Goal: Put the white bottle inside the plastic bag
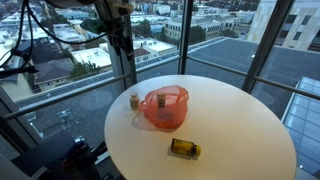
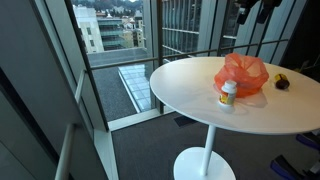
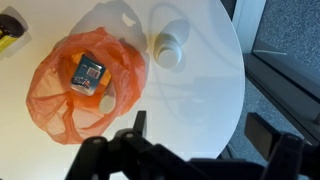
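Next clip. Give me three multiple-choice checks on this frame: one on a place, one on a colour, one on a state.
1. Where is the white bottle?
A) inside the bag
B) on the table, beside the plastic bag
C) on the floor

2. What colour is the plastic bag?
A) blue
B) orange
C) black

3. How does the yellow bottle rest?
A) lying on its side
B) standing upright
C) tucked into the bag

Answers:
1 B: both exterior views show the white bottle upright on the table, just outside the bag.
2 B: the bag reads as see-through orange in every view.
3 A: in an exterior view the yellow bottle lies flat on the table, apart from the bag.
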{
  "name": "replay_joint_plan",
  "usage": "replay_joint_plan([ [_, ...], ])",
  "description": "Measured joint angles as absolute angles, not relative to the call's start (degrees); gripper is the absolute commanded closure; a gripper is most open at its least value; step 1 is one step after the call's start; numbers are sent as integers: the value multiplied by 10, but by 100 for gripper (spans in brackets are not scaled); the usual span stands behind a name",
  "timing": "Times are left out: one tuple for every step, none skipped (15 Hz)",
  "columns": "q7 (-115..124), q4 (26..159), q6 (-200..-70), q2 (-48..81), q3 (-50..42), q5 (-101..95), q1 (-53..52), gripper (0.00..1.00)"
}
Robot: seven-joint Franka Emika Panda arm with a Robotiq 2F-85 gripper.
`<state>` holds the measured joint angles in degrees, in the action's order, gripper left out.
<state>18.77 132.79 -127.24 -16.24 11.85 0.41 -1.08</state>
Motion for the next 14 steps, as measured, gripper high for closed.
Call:
replay_joint_plan([
  [191, 1322, -1272, -146, 115, 4, -11, 0],
  [191, 1317, -1271, -130, 111, 5, -11, 0],
  [192, 1311, -1271, -115, 107, 6, -11, 0],
  [192, 1306, -1270, -101, 103, 8, -11, 0],
  [192, 1301, -1267, -88, 99, 10, -12, 0],
  [192, 1296, -1262, -77, 95, 11, -12, 0],
  [193, 1292, -1256, -66, 92, 11, -13, 0],
  [193, 1290, -1251, -57, 89, 11, -14, 0],
  [193, 1289, -1247, -49, 87, 11, -15, 0],
  [193, 1289, -1245, -42, 85, 11, -16, 0],
  [194, 1289, -1245, -35, 84, 11, -17, 0],
  [196, 1289, -1245, -30, 84, 9, -18, 0],
  [200, 1290, -1248, -25, 84, 6, -20, 0],
  [205, 1291, -1252, -22, 84, 4, -23, 0],
])
